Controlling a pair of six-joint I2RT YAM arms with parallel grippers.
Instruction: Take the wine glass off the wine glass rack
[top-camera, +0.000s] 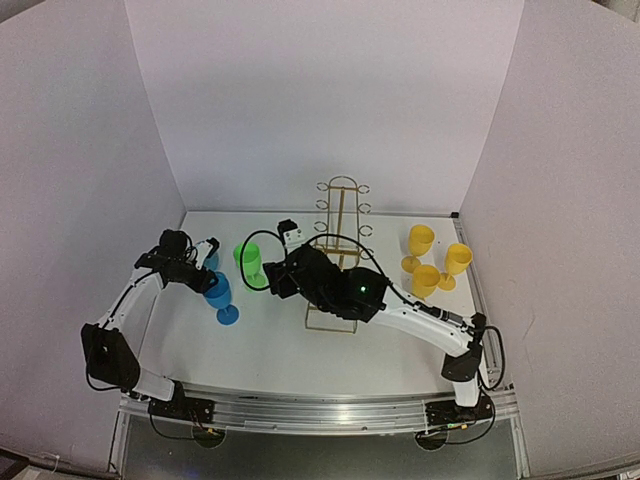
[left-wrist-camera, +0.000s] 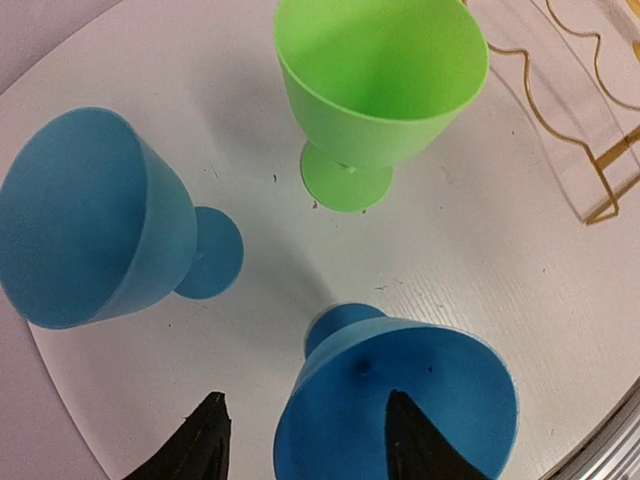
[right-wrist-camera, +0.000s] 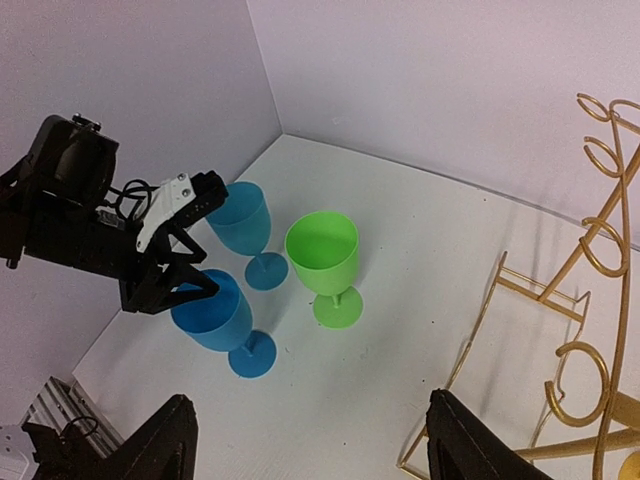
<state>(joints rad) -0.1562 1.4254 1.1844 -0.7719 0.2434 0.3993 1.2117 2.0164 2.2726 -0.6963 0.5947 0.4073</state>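
The gold wire wine glass rack (top-camera: 340, 250) stands mid-table, and the ring hooks that show are bare. A blue wine glass (left-wrist-camera: 330, 400) stands upright on the table left of it. My left gripper (left-wrist-camera: 310, 440) is open over its rim, with one finger inside the bowl and the other outside, clear of the wall. From the right wrist view the same glass (right-wrist-camera: 212, 318) sits under the left gripper (right-wrist-camera: 185, 275). My right gripper (right-wrist-camera: 310, 450) hangs wide open and holds nothing, above the table between the glasses and the rack (right-wrist-camera: 585, 300).
A second blue glass (right-wrist-camera: 243, 220) and a green glass (right-wrist-camera: 322, 255) stand upright close behind the first. Three yellow glasses (top-camera: 425, 280) stand right of the rack. White walls close in the table (top-camera: 280, 345) on three sides.
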